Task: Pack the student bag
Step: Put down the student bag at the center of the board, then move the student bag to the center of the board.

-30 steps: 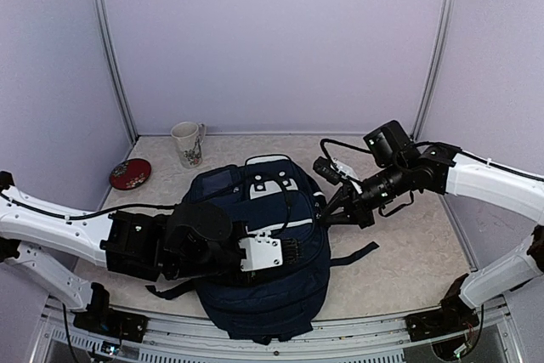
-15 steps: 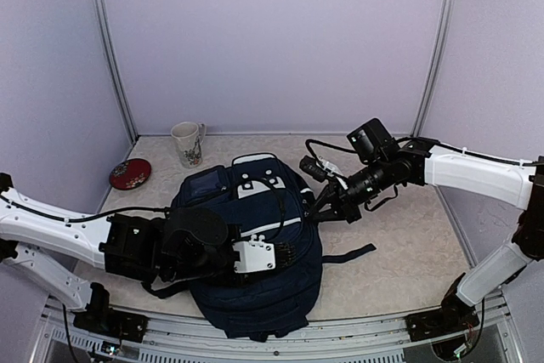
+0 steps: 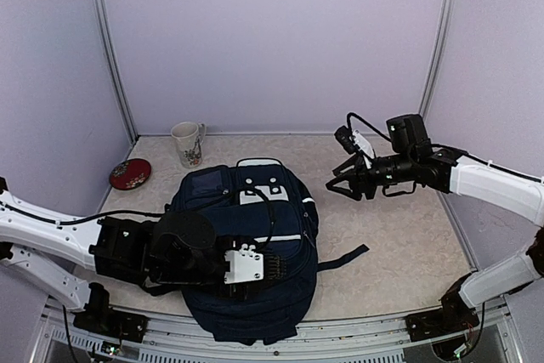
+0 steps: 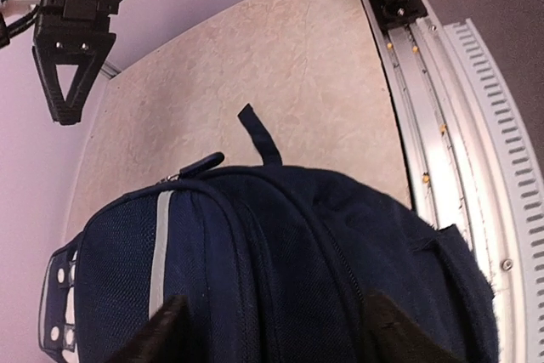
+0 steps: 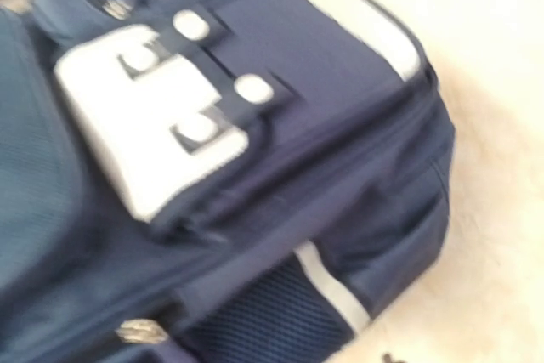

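The student bag (image 3: pixel 255 227), dark navy with a white stripe and a white patch with dark tabs and round white studs, lies flat in the middle of the table with its zips shut. My left gripper (image 3: pixel 274 267) is open over the bag's near right side. In the left wrist view its fingertips (image 4: pixel 161 336) stand wide apart, straddling the navy fabric (image 4: pixel 280 261). My right gripper (image 3: pixel 334 184) hangs open in the air, apart from the bag's far right corner, and also shows as the right gripper (image 4: pixel 66 95) in the left wrist view. The right wrist view is blurred, with the white patch (image 5: pixel 153 125) in it but no fingers.
A patterned white mug (image 3: pixel 187 143) stands at the back left, and a red dish (image 3: pixel 130 173) lies beside it near the left wall. A black strap (image 3: pixel 344 258) trails from the bag onto the table at the right. The metal rail (image 3: pixel 255 339) runs along the near edge.
Both grippers have opened and let go of the bag. The right arm pulled back to the right, away from it. The bag has settled slightly toward the near left.
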